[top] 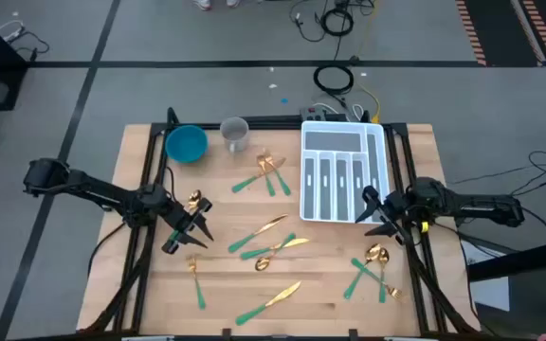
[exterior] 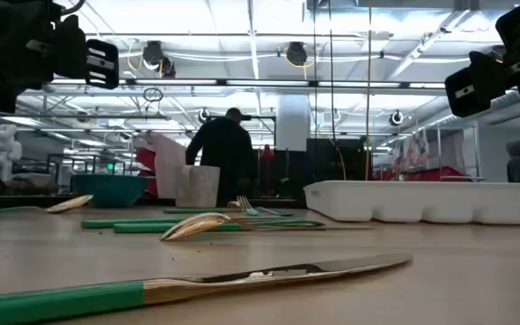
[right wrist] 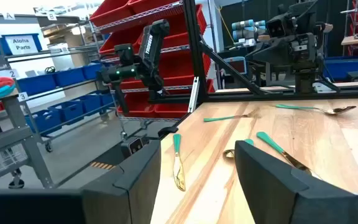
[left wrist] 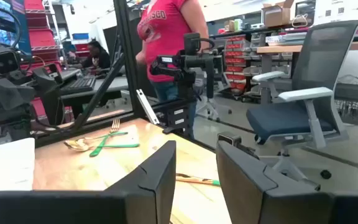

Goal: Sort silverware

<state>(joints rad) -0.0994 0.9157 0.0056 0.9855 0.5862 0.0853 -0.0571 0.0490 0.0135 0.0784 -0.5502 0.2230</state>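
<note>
- Nearest the low camera, a knife [exterior: 269, 271] is lying flat on the desk [top: 330, 284], gold blade gleaming, teal handle pointing off to the side.
- Just behind it a spoon [exterior: 197, 226] is resting bowl-down among green handles, and the rest of the silverware [top: 273, 248] is lying scattered loose across the wood; none of it looks to be sitting in the white tray [top: 343, 170] yet.
- The left gripper [top: 190, 234] is hovering above the desk's left side with its fingers spread and nothing between them; a spoon [top: 194, 200] is lying just beside it.
- The right gripper [top: 379, 210] is hanging beside the tray's near corner, fingers also spread and empty, with a small cluster of a fork and spoons [top: 375, 270] lying near it.
- These pieces are looking light, stiff and thin, and the polished heads are likely slippery; the slim matte handle is probably the better place to pinch, across its width near the middle.
- Lying so flat, each piece is leaving little room for fingertips to get under it, so a slip or skid is a fair risk.
- Farther back, a blue bowl [top: 186, 144] and a grey cup [top: 234, 133] are standing at the far edge.
- Beyond the desk, a person [exterior: 226, 149] is standing in the room.
</note>
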